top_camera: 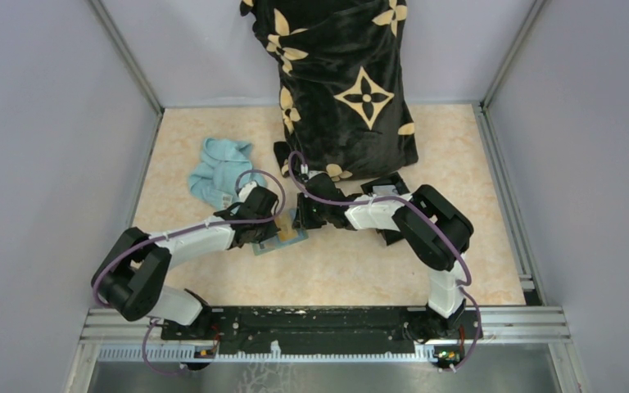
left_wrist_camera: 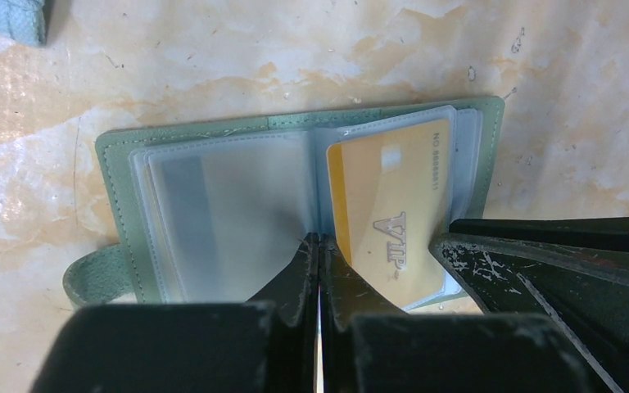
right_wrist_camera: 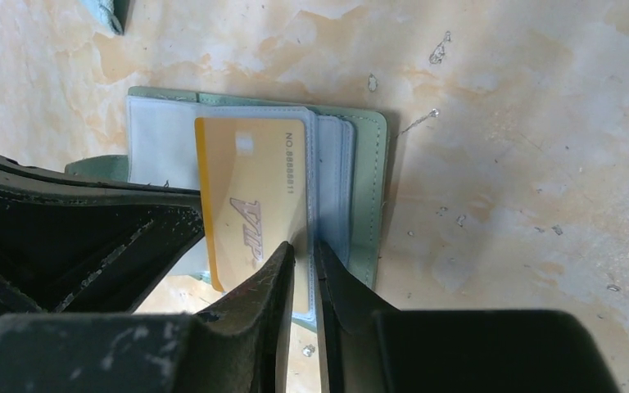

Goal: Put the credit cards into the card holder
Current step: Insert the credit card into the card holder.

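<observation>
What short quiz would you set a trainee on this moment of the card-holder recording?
1. True or false: the card holder lies open on the table.
2. Which word is printed on the tan-orange card? A) VIP B) VISA C) GOLD
3. Fill in: the left fingers are ____ (open or shut).
Key: 1 true; 2 A; 3 shut.
</observation>
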You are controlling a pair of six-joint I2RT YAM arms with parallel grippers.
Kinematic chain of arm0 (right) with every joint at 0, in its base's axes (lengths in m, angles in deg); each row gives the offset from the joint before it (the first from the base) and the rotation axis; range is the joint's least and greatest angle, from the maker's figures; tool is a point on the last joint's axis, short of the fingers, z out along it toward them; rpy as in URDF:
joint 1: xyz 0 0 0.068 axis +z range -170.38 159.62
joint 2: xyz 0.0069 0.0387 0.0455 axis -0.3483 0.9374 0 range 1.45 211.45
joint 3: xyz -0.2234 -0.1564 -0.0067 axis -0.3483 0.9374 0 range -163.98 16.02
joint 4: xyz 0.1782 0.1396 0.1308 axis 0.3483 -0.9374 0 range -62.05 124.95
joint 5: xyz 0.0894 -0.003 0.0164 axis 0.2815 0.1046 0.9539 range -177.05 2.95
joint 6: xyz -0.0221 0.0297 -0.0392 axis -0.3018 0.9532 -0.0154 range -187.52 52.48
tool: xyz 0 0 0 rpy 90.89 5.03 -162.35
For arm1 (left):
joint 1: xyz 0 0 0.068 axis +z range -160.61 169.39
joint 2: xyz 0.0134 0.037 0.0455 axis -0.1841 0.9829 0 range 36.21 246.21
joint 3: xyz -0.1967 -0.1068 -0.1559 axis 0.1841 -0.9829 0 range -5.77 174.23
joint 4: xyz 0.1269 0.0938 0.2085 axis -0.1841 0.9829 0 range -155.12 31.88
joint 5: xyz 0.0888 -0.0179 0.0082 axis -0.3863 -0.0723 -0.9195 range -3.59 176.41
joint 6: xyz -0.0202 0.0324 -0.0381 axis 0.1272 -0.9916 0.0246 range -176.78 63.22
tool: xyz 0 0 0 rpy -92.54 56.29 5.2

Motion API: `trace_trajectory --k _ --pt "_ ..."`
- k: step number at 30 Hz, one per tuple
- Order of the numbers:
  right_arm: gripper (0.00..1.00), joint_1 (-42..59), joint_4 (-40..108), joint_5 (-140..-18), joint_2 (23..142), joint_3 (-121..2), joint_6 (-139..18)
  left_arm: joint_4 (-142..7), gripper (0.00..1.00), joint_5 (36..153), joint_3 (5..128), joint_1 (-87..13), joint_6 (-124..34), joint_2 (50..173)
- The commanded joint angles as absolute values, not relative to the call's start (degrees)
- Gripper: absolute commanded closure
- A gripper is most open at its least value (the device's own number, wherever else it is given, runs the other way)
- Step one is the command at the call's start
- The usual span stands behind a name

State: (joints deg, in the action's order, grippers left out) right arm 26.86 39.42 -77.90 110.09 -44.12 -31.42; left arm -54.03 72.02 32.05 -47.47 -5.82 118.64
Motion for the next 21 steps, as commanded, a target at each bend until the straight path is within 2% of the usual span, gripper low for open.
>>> trace_trajectory --k 1,7,15,18,21 --pt "0.8 27.4 33.5 -82.5 111.1 -44.5 -35.0 -53.2 1.0 72.3 32.8 -48.3 -5.7 116.8" --pt "0.67 27.3 30.9 -83.5 106.8 -46.4 -38.0 -50.9 0.95 70.1 31.2 -48.3 -5.6 112.1" --pt "0.58 27.4 22.8 -88.6 98.9 -50.2 -42.3 -49.1 0.84 69.1 31.2 -48.3 -6.2 108.3" --pt "0.56 27.4 18.8 -91.5 96.6 -51.8 -44.6 -49.8 0.79 69.5 30.7 -48.3 -6.5 106.2" --pt "0.55 27.4 16.4 -96.0 92.1 -53.0 -46.8 -52.5 0.67 71.0 29.0 -48.3 -7.2 103.2"
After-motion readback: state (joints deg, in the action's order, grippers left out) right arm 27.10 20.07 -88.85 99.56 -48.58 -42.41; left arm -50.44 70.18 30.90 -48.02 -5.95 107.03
